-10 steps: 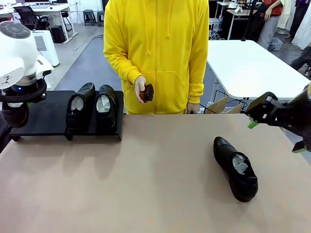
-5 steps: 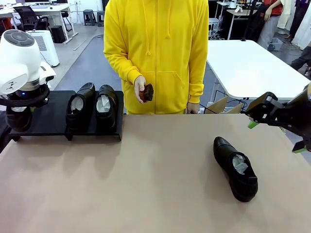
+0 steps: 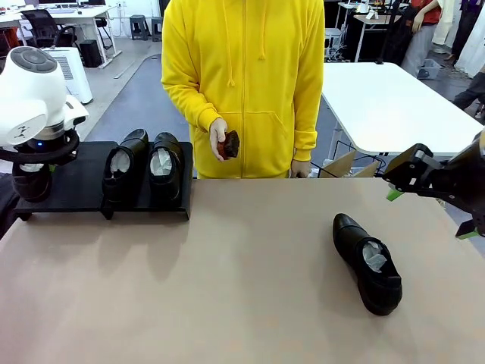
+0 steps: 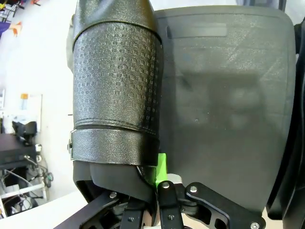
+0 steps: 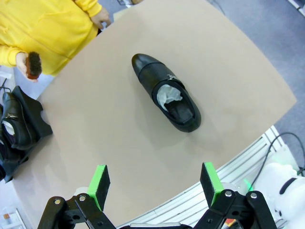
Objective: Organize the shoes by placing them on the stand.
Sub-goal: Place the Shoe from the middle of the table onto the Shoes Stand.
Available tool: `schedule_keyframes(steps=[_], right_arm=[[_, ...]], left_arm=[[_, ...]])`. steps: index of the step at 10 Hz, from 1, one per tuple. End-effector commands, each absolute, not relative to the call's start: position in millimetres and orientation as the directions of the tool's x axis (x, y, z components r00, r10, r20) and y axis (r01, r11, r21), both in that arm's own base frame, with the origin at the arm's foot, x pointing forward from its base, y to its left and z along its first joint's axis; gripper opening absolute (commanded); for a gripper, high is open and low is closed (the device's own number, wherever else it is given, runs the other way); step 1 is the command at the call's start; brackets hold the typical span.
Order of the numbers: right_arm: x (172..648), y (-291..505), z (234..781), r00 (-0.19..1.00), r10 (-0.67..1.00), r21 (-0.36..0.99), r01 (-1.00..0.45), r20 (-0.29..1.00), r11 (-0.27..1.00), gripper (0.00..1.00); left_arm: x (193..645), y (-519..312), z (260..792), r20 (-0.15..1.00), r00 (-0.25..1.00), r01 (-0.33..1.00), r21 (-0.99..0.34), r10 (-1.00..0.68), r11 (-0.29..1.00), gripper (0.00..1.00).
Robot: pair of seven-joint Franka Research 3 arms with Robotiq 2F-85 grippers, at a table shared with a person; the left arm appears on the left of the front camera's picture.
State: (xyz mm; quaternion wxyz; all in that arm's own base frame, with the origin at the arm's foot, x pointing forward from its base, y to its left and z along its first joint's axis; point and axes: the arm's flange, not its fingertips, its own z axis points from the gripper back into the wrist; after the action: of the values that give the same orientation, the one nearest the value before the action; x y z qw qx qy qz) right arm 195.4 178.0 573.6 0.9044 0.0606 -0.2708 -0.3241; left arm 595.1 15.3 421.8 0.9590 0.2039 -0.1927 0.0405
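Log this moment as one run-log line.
left gripper: shut on shoe over stand | right gripper: open | stand: two shoes | table: one shoe

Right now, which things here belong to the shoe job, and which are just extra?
Belong to the job:
- stand
- two shoes on the stand
- shoe in the left fingers
- shoe on the table

Extra:
- brush in the person's hand

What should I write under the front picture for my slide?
Left gripper lowers a shoe onto the stand beside two shoes; another shoe waits.
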Motion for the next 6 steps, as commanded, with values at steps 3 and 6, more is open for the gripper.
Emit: schedule_keyframes(steps=[3,6], right_arm=[[198.7,179.7,574.3,0.658,-0.607,0.299,0.53,0.445,0.794,1.0],[198.7,179.7,574.3,0.658,-0.607,0.299,0.53,0.445,0.794,1.0]], left_arm=[[599.4,17.0,422.1,0.4,0.917,-0.181,0.389,0.011,0.903,0.08],[596.6,15.6,424.1,0.39,0.92,-0.181,0.393,0.015,0.901,0.67]])
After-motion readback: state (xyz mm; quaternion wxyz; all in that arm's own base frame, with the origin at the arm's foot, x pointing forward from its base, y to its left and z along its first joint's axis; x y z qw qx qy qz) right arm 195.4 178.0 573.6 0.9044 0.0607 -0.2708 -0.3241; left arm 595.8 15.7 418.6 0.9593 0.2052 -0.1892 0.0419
